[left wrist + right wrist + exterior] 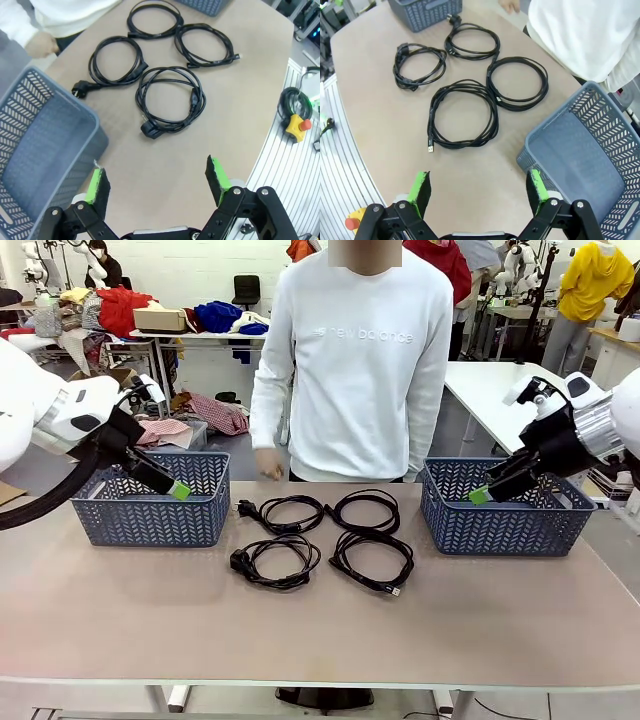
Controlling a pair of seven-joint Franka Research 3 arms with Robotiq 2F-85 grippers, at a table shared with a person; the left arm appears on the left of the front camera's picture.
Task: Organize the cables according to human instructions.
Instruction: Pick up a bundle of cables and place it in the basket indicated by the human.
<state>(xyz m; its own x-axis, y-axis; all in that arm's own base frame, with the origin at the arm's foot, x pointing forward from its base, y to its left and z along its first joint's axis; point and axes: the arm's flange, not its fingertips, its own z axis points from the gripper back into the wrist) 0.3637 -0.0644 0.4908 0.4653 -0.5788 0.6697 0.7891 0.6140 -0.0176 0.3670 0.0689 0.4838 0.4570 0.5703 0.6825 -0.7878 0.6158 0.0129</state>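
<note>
Arms slant down and inward from either side. The left fingers (181,490) are spread open beside the left basket (150,522), and the right fingers (479,496) are spread open beside the right basket (500,530). Four coiled cables (193,98) lie flat on the bench (320,640) between the baskets, well apart from both pairs of fingers. One plug (244,507) points toward the left basket.

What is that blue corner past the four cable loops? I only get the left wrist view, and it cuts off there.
Observer: A second basket, twin of the left basket, standing on the robot's right.
Operator: Anything inside it?
Observer: No; the right wrist view shows its floor bare.
Operator: Is the other arm near it?
Observer: Yes. The right arm hangs by that basket's left end, jaws open.
</note>
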